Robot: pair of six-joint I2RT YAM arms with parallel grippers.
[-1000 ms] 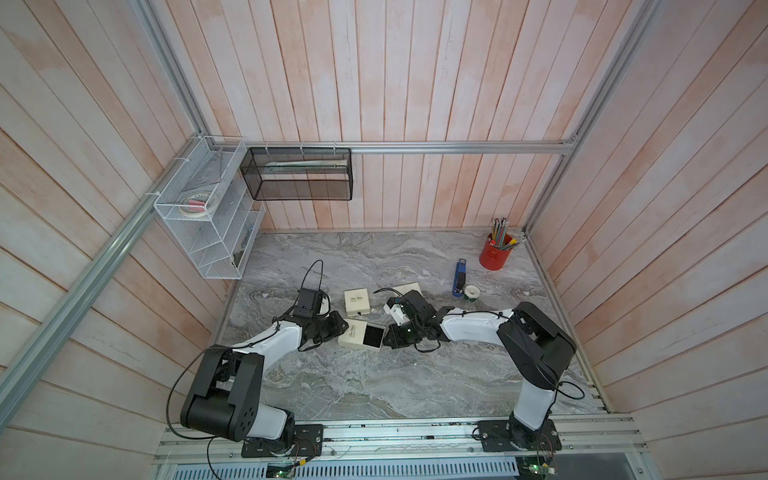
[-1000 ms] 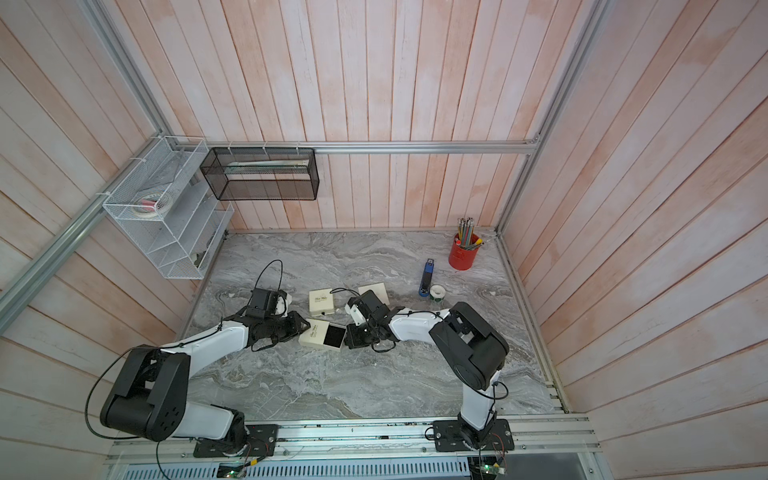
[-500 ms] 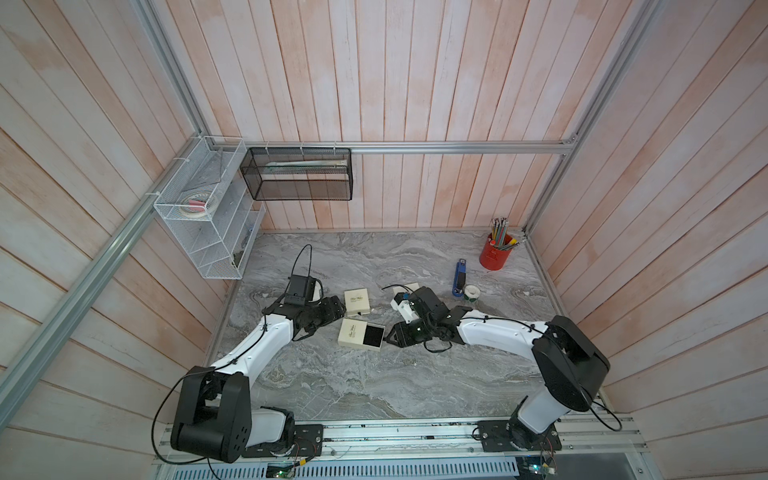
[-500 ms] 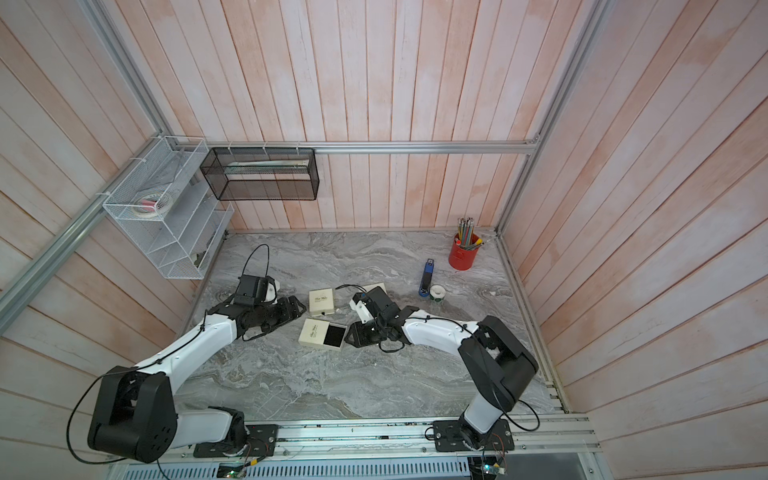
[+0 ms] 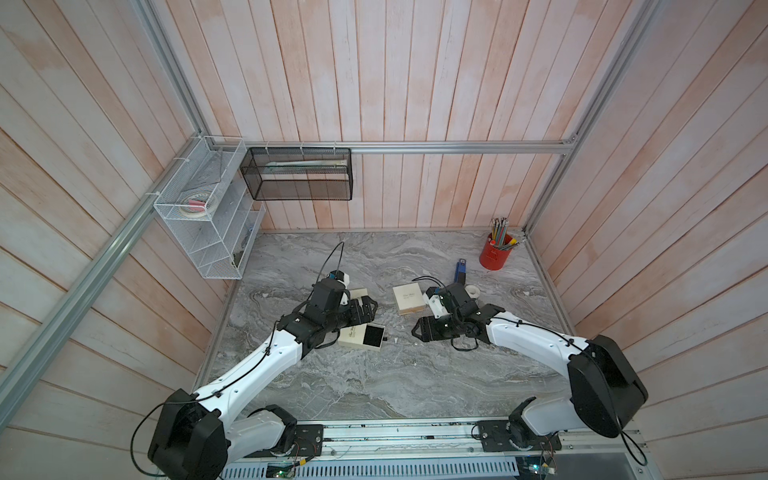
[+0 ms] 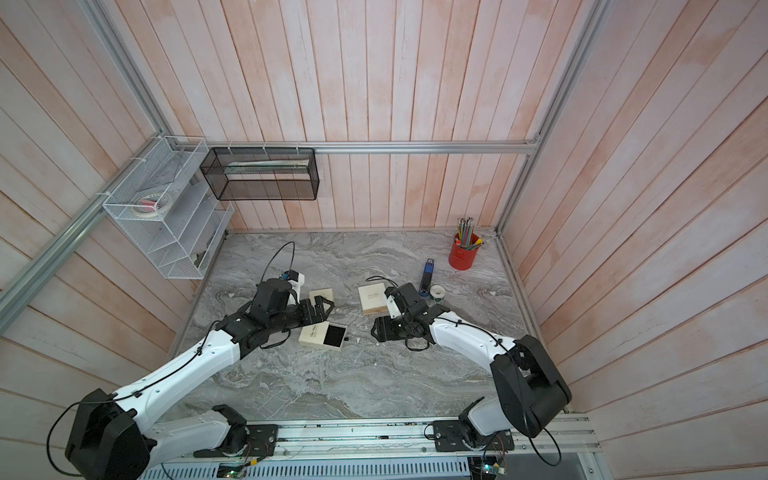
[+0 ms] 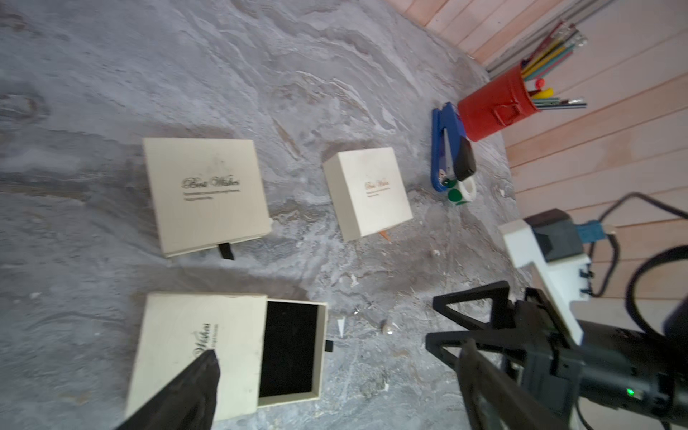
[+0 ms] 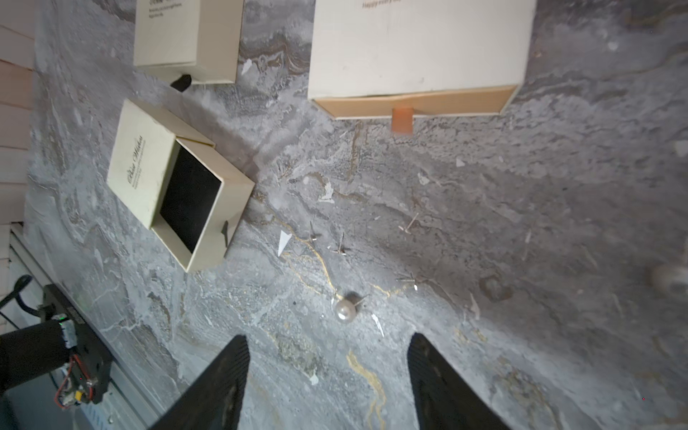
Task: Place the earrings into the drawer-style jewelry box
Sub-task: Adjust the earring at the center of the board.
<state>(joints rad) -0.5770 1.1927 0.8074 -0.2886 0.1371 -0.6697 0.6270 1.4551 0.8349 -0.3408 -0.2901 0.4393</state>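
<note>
The drawer-style jewelry box point(image 5: 353, 334) point(image 6: 312, 334) is cream, with its black-lined drawer point(image 7: 288, 346) point(image 8: 190, 193) pulled out and nothing in it. A pearl earring point(image 8: 345, 309) point(image 7: 387, 328) lies on the marble between the box and my right gripper. Small metal studs point(image 8: 340, 248) lie near it, and a blurred pearl point(image 8: 670, 279) sits at the frame edge. My left gripper point(image 5: 370, 308) point(image 7: 338, 372) hovers open by the box's far side. My right gripper point(image 5: 417, 332) point(image 8: 329, 357) is open, just short of the pearl, holding nothing.
Two closed cream boxes lie behind: one with a black tab point(image 7: 204, 193), one with an orange tab point(image 5: 409, 298) point(image 8: 417, 48). A blue stapler point(image 5: 459, 270), tape roll point(image 5: 472, 291) and red pencil cup point(image 5: 496, 253) stand back right. A white wire shelf point(image 5: 208, 232) hangs on the left wall.
Both grippers have come off the jewelry box and opened. The left arm has drawn back toward the far side; the right arm has pulled away to the right. The drawer stays open.
</note>
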